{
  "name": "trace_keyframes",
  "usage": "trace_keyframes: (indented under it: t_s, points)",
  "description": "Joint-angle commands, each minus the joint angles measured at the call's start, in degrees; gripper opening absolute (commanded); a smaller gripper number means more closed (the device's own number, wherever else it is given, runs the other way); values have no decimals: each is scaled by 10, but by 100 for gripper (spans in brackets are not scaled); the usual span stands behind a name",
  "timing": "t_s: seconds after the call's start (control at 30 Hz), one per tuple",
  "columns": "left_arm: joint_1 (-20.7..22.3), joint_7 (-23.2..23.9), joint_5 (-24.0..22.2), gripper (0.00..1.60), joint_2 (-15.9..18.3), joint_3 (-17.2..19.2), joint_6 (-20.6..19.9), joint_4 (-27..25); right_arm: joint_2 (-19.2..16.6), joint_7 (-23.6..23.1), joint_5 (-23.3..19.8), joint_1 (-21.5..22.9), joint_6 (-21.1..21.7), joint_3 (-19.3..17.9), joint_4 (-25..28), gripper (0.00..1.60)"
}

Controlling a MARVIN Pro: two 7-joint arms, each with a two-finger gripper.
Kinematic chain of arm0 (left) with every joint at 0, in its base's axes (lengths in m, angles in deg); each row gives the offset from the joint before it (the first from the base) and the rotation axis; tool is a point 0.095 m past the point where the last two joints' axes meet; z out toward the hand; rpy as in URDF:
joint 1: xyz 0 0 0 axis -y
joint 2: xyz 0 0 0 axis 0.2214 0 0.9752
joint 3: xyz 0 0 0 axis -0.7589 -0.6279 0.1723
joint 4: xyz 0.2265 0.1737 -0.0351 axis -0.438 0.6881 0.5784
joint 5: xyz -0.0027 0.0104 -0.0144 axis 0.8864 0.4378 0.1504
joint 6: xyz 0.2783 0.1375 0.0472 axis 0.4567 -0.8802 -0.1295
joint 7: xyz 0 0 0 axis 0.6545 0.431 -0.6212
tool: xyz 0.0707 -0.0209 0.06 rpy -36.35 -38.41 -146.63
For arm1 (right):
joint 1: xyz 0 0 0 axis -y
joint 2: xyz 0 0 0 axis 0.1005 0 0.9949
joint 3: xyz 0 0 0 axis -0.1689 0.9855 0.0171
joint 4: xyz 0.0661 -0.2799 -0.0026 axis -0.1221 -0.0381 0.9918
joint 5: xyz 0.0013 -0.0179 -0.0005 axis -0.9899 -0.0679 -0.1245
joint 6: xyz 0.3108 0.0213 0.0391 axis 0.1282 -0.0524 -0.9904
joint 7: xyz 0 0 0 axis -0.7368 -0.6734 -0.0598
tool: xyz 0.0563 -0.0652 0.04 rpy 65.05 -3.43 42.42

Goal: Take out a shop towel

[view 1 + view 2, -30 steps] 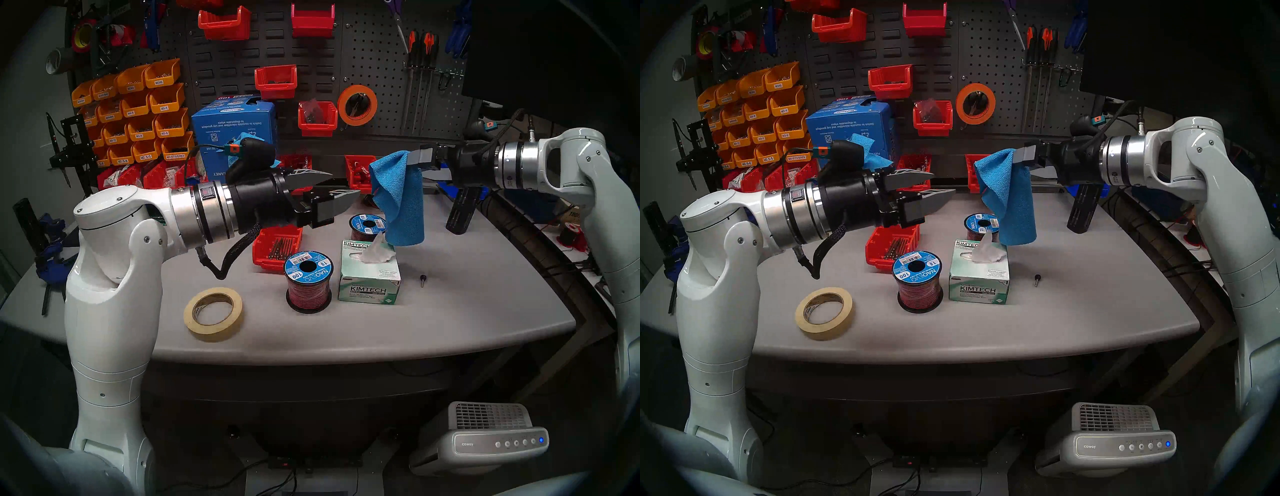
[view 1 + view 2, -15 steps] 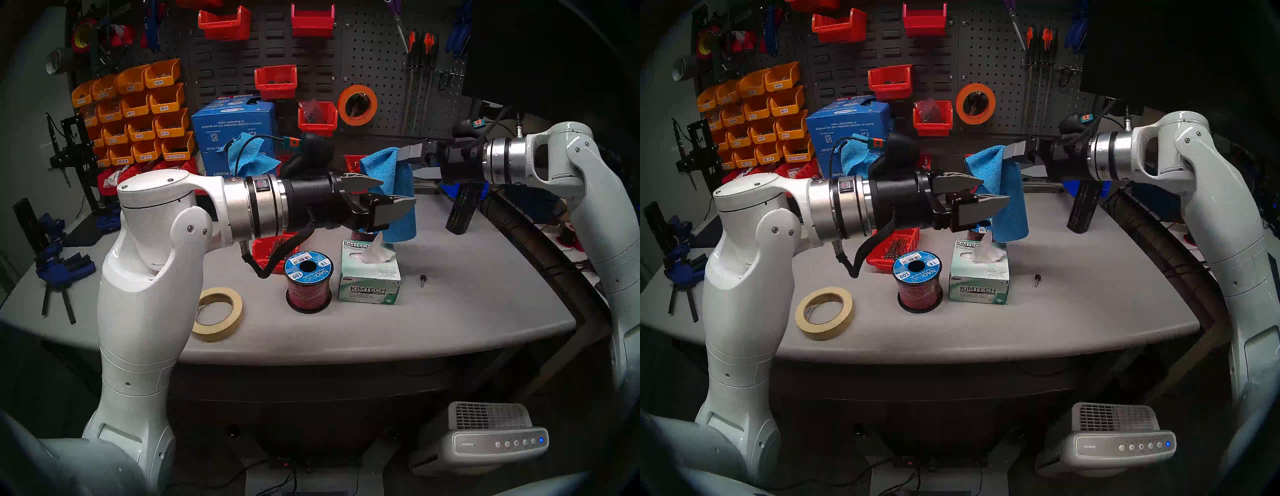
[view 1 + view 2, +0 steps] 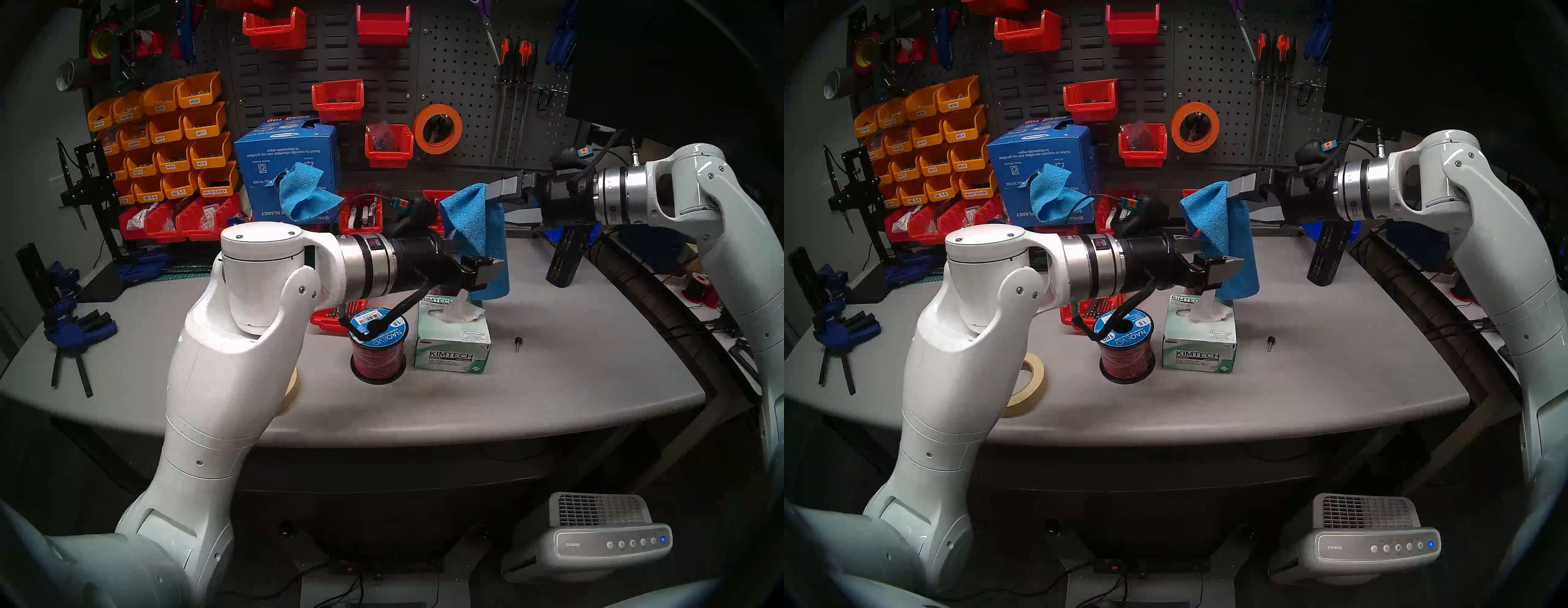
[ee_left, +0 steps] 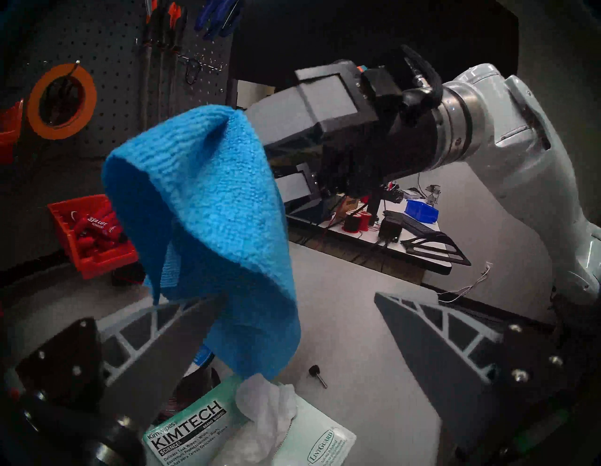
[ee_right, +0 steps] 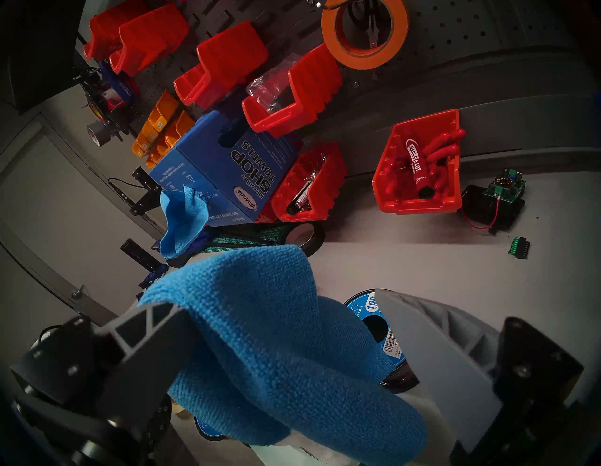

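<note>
Left wrist view: the left gripper [image 4: 297,301] is seen spread wide, its nine-o'clock finger [image 4: 169,351] overlapped by the limp bright-blue microfibre shop towel [image 4: 208,211]. At two o'clock, the right gripper [image 4: 276,156] is spread wide too, the towel draped over its upper finger [image 4: 279,117], not pinched.

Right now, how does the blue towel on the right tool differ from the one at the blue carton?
The draped towel hangs in the air over one finger of the open right tool; the carton towel pokes from the front of the blue carton. The draped towel falls in a long fold; the carton towel is bunched. Both are bright-blue cloth.
</note>
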Motion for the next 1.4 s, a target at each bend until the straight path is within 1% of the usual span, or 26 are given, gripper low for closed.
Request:
trace_keyframes:
  t_s: [0.0,0.17,0.27,0.33,0.43,0.47,0.57,0.6,0.67,0.7,0.73,0.9,0.93,0.97,1.1,1.13,1.2,1.23,1.3,1.33,1.37]
  points:
    - [21,-59,5,160,-45,3,2,-6,-31,2,-24,48,-1,14,-9,160]
    - [15,-93,2,160,-62,-4,2,-8,-37,3,-35,66,-1,37,-17,160]
    - [13,-101,-4,160,-66,-9,2,-9,-41,2,-40,74,-1,49,-20,160]
    - [13,-105,-7,160,-62,-15,2,-11,-43,1,-44,81,-1,59,-22,160]
    - [8,-116,-4,45,-59,-22,2,-20,-48,0,-50,92,-1,74,-25,160]
    - [5,-121,-3,0,-59,-24,2,-22,-50,-2,-52,95,-1,78,-26,160]
    - [7,-132,6,0,-50,-33,2,-22,-54,-5,-58,107,-1,94,-27,160]
    - [12,-136,17,0,-43,-39,2,-21,-56,-6,-59,110,-1,99,-26,160]
    - [18,-141,26,0,-35,-47,2,-13,-61,-8,-64,114,-1,105,-22,160]
    - [24,-143,37,0,-24,-54,4,-8,-64,-9,-66,114,-1,105,-17,160]
    - [28,-145,41,0,-22,-55,10,-2,-67,-9,-68,116,-1,107,-14,160]
    - [62,-155,64,0,-21,-60,24,34,-85,-18,-85,116,-1,106,18,160]
    - [59,-157,71,0,-25,-57,31,36,-89,-19,-88,115,-1,106,24,160]
    - [71,-160,71,0,-27,-57,29,48,-93,-21,-92,115,-1,104,31,160]
    - [91,-166,85,0,-33,-57,39,72,-113,-27,-105,113,-1,102,54,160]
    - [90,-167,89,0,-37,-55,43,75,-120,-29,-109,112,-1,102,59,160]
    - [105,-165,90,0,-36,-59,44,87,-133,-32,-117,109,-1,102,67,160]
    - [100,-164,94,0,-37,-57,49,84,-138,-33,-118,108,-1,102,69,160]
    - [114,-157,93,0,-30,-61,49,91,-149,-35,-124,106,-1,104,72,160]
    - [112,-155,94,0,-29,-59,50,88,-152,-36,-125,105,-1,105,73,160]
    - [121,-143,90,0,-16,-63,47,88,-156,-37,-127,103,-1,107,74,160]
